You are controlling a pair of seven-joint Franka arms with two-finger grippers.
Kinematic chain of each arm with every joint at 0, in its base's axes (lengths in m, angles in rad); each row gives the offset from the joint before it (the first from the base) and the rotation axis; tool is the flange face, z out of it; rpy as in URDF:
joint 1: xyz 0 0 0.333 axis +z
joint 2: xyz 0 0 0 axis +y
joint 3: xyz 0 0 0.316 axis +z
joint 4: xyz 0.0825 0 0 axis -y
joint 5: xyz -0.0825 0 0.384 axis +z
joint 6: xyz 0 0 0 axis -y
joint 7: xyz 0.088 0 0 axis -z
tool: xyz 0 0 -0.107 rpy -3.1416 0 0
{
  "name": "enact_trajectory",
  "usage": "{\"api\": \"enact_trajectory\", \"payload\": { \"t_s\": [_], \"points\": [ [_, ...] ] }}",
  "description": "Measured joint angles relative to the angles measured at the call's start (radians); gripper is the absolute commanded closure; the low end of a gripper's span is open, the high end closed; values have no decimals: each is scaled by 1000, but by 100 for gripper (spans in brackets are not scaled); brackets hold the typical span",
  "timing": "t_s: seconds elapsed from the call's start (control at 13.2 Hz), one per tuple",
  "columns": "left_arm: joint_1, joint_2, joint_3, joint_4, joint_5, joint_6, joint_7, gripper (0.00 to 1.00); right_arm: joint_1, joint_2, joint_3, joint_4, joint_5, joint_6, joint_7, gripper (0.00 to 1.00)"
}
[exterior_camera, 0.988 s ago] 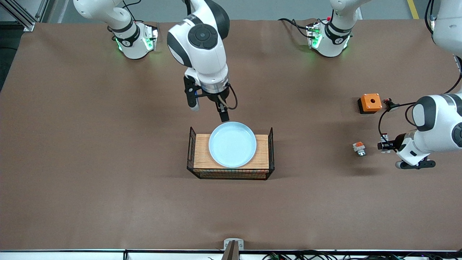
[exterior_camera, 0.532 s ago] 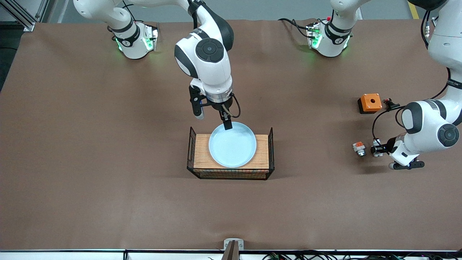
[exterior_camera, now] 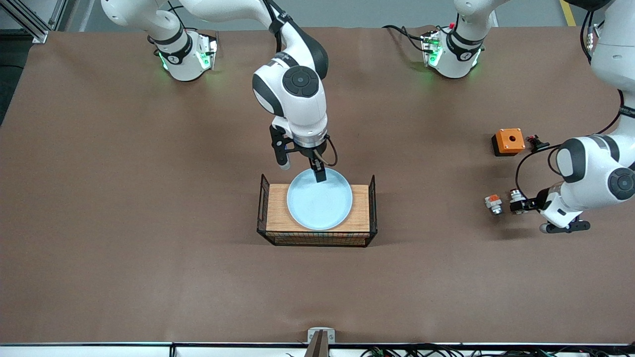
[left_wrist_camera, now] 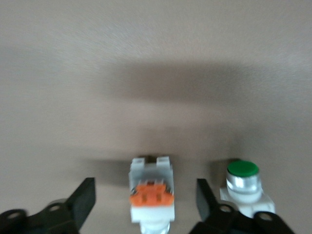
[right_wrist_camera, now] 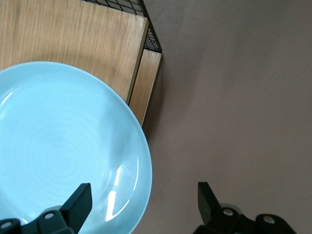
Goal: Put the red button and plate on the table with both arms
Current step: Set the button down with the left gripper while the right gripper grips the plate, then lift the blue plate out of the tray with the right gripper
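Because the pale-blue plate (exterior_camera: 319,198) sits on the wood-topped wire rack (exterior_camera: 316,210), the right gripper (right_wrist_camera: 144,204) hangs open astride its rim, one finger inside. Toward the left arm's end, the left gripper (left_wrist_camera: 145,197), open, brackets the red button (left_wrist_camera: 151,195) on the table (exterior_camera: 149,198), beside a green-capped button (left_wrist_camera: 243,181).

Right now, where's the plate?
The plate sits on the wooden rack mid-table in the front view, its farther rim overhanging the rack's edge. The right gripper, fingers open, straddles that rim.
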Motion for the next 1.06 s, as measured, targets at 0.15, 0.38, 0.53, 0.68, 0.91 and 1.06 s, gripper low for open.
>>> {"api": "enact_trajectory", "payload": {
  "t_s": [0.15,0.38,0.53,0.68,0.91,1.06],
  "points": [
    [0,-79,-5,12,0,-68,0,0,0,3,-2,0,0,0,0,12],
    [0,-221,-53,36,-2,-182,0,0,0,10,-2,0,0,2,0,18],
    [-3,-283,-104,106,-2,-314,-2,0,-1,18,-3,0,0,4,0,24],
    [-8,-305,-122,236,-2,-436,1,0,-1,25,-3,1,0,7,0,34],
    [-5,-308,-119,377,-39,-561,4,0,-1,26,-3,4,-1,9,0,54],
    [-2,-324,-110,408,-92,-641,4,0,-1,26,-3,11,-1,9,-1,68]
  ]
}}
